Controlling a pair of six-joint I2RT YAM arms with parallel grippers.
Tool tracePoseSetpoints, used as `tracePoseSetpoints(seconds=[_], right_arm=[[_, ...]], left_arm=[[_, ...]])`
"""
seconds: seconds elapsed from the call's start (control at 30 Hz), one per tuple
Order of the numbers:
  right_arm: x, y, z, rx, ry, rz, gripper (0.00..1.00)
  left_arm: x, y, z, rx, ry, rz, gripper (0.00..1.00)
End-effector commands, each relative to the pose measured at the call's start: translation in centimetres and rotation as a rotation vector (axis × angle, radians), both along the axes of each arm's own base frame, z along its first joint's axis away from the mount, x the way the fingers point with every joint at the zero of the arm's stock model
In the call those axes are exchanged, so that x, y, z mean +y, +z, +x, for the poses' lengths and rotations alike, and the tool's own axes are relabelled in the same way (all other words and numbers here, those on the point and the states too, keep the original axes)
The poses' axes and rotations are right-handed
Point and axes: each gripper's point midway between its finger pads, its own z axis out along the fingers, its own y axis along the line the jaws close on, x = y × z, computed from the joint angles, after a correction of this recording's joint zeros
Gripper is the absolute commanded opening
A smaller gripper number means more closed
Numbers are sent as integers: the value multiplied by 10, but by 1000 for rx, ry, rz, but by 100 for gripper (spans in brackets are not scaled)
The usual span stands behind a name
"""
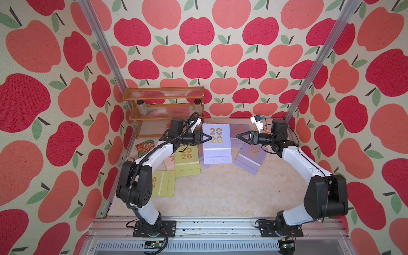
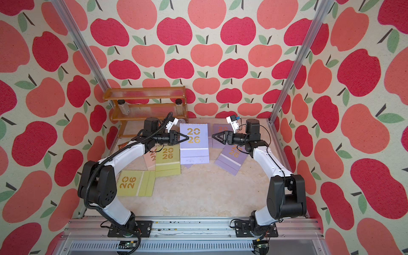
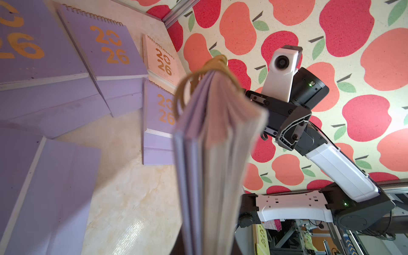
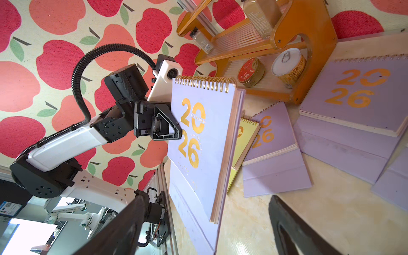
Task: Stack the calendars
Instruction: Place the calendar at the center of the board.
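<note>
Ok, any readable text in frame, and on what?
"20 26": lilac calendar in left end effector.
"20 26": flat lilac calendars.
"20 26": yellow-green calendars.
"20 26": pale pink calendar.
Too small or blurred: labels on can, tin, bottle, snack packet.

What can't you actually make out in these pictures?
- Top views: the left arm covers part of the pink calendar; the held lilac calendar hides whatever lies under it.
- Left wrist view: that calendar, close and blurred, blocks the left gripper holding it.
- Top views: labels of the jars on the rack and the snack packet print are too small to read.
</note>
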Motion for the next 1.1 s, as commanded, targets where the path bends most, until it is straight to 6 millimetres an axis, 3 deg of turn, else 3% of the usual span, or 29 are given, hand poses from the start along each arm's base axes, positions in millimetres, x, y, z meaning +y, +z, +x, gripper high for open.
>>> tracePoseSetpoints(seconds=[0.0,0.2,0.37,0.63,0.87,0.97,1.03,1.07], right_arm=[[4,-13,-4,-23,61,18,87],[15,-24,-6,-4,108,45,82],[26,-21,-12,-22,129,65,78],[36,-15,-11,-31,138,113,59],[41,-13,-17,-21,154,128,36],[43,-12,-22,-20,168,132,21],[44,-13,-26,-10,174,133,0],[45,-15,-27,-3,174,132,0]], left_arm=[[-6,32,-24,-92,-121,-69,0],[-8,34,-28,-98,-150,-85,0],[-14,31,-28,-91,-158,-88,0],[-24,20,-29,-71,-163,-86,0],[-28,13,-29,-55,-158,-83,0],[-28,11,-27,-54,-149,-78,0],[-28,10,-25,-52,-145,-75,0],[-28,8,-24,-49,-143,-74,0]])
